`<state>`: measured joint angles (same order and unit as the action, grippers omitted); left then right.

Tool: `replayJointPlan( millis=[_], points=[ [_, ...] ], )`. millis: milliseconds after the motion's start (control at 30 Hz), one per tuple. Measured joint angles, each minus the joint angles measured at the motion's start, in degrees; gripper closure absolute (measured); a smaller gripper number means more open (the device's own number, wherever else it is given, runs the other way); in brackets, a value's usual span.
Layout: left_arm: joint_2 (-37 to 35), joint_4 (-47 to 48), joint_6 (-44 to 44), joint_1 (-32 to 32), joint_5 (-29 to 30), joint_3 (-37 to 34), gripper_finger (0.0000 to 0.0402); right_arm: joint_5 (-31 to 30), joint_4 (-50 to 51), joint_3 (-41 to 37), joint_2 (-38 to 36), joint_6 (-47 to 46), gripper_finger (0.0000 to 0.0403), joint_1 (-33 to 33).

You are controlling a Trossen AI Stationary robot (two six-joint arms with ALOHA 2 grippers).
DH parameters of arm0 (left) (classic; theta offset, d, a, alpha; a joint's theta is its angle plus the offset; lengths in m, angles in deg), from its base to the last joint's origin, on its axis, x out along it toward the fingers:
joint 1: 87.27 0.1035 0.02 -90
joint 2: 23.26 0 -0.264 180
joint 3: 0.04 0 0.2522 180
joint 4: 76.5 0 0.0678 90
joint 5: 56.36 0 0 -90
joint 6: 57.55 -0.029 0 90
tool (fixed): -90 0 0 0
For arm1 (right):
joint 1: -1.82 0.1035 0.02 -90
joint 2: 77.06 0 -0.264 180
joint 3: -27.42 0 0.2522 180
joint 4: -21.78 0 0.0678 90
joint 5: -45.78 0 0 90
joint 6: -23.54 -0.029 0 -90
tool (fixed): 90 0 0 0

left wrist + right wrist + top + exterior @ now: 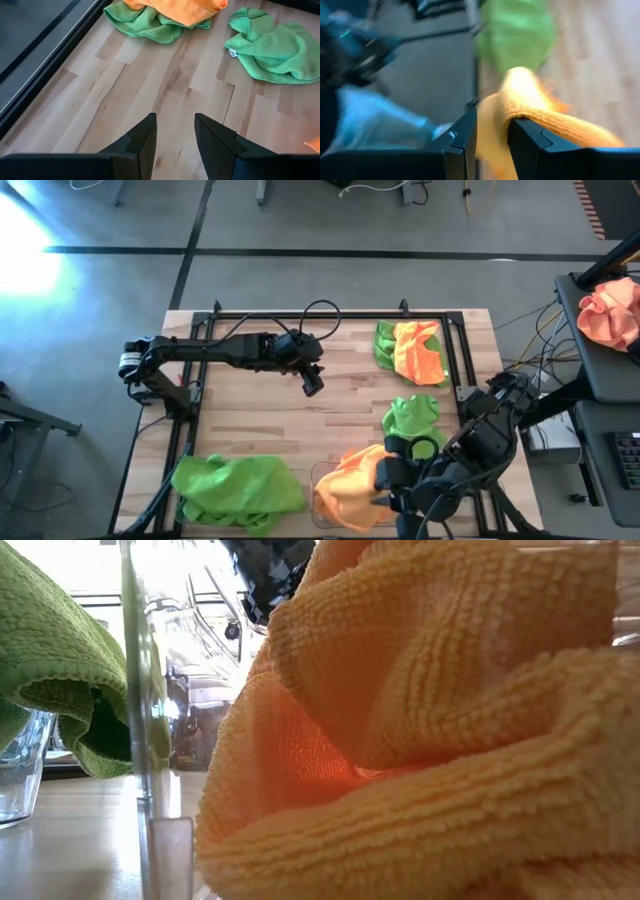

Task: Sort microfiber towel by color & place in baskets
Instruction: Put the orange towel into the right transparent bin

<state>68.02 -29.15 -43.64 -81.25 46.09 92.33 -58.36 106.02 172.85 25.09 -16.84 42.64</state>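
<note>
**Right gripper lets go of orange towel at the clear basket**

The right gripper point(492, 132) is opening its two fingers to let go of a fold of an orange towel point(350, 480), which is heaped in a clear basket point(318, 477) at the near edge of the wooden table point(260, 420). Beside that basket, toward the left arm's side, a pile of green towel point(238, 490) covers what the low view shows to be a second clear basket point(22, 765); how many cloths lie in it cannot be told. Just beyond the orange-filled basket lies one loose green towel point(412, 416). Farther beyond it, at the table's far edge, another green towel point(384, 343) lies with a second orange towel point(420, 352) on top of it. The left gripper point(175, 132) hangs over bare wood well apart from the basket, its jaws a narrow way apart and holding nothing.
</note>
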Motion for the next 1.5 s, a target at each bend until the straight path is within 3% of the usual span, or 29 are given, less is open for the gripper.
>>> replayJointPlan(
  millis=[100, 367, 633, 800, 1033, 1500],
  points=[
    [0.0, 0.4, 0.0, 0.0, 0.0, 0.0, 0.0283, 5.0, 1.3, 0.0, 0.1, 0.8, 0.0312, 0.1],
    [0.0, 0.5, 0.0, 0.0, 0.0, 0.0, 0.0283, 0.8, 7.1, -0.2, 0.2, -6.2, 0.0329, -0.8],
    [0.0, 0.5, -0.4, -0.1, -1.1, 0.0, 0.0283, 3.6, 7.2, -0.2, 0.2, -7.0, 0.0335, -0.8],
    [0.0, 0.5, -1.5, -0.1, -3.1, 0.0, 0.0283, -1.9, 8.2, -0.6, 0.2, -7.8, 0.0335, -0.9],
    [-0.1, 0.5, -4.6, -0.4, -4.5, 0.0, 0.0283, -7.4, 19.8, -1.6, 0.3, -16.9, 0.0335, -1.2],
    [-1.4, 0.4, -14.8, -3.2, -7.3, 0.0, 0.0283, -13.1, 19.5, -2.0, -0.5, -4.2, 0.0335, -1.1]
  ],
)
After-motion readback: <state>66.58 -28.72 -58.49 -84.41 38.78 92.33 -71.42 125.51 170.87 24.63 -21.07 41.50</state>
